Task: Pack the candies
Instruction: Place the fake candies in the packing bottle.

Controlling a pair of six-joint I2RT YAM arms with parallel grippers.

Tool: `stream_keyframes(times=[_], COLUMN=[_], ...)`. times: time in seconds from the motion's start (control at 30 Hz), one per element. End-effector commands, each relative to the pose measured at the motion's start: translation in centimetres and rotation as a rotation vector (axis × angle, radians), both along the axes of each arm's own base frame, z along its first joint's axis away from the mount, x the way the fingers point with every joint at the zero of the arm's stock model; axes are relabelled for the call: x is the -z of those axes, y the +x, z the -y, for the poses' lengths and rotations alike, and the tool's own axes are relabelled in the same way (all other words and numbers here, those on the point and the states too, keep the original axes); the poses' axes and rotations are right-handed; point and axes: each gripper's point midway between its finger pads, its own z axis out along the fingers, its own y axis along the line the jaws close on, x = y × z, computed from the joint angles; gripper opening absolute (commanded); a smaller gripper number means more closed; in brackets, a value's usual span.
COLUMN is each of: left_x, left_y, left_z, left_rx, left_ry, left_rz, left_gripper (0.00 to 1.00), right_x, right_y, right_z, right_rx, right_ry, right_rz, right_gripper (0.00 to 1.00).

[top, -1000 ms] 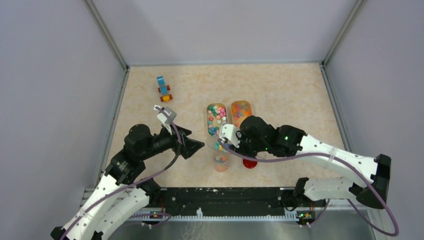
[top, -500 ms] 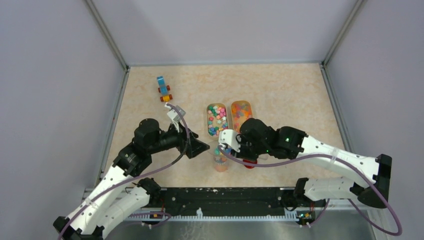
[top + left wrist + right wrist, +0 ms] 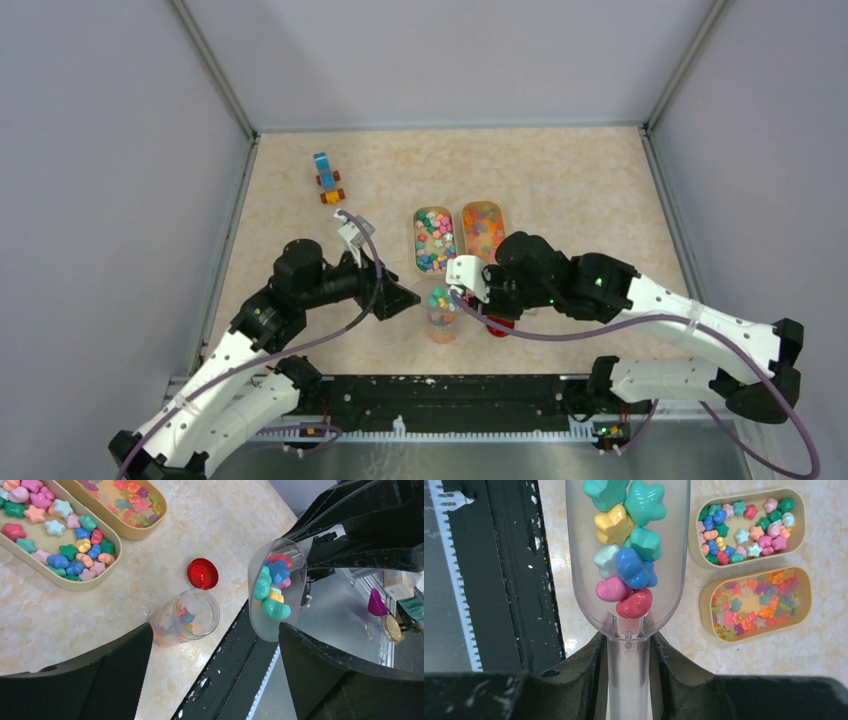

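Note:
The candies are small coloured stars. Several lie in a clear scoop (image 3: pixel 629 545), and my right gripper (image 3: pixel 628 645) is shut on its handle. Seen from above, the scoop (image 3: pixel 440 297) hangs level over an open clear jar (image 3: pixel 441 322) that holds a few candies (image 3: pixel 184 616). More candies fill two tan trays (image 3: pixel 434 240) (image 3: pixel 482 228) behind it. My left gripper (image 3: pixel 215 630) is open and holds nothing. The jar (image 3: pixel 186 617) stands just ahead of its fingers, close to one of them.
A round red lid (image 3: pixel 499 325) lies on the table right of the jar. A blue-and-orange toy vehicle (image 3: pixel 327 177) sits at the far left. The black front rail (image 3: pixel 240 665) runs just near of the jar, and grey walls close in the table.
My left gripper has edged slightly right beside the jar, staying open. The right gripper has barely moved the loaded scoop, holding it above the jar.

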Motion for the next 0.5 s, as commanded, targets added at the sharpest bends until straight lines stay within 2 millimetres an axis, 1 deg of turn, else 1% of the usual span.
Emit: stream_keyframes(times=[0.0,0.47], left_x=[0.1,0.3], left_y=[0.3,0.3], left_z=[0.2,0.2], left_rx=[0.007,0.011], left_ry=[-0.01,-0.001], left_rz=[0.017,0.016], left_gripper=[0.99,0.99], right_x=[-4.5,-8.8], right_y=[-0.7,-2.6], right_z=[-1.3,-1.5], right_rx=[-0.069,-0.185], right_ry=[0.153,0.388], right_rz=[0.063,0.15], right_gripper=[0.0,0.0])
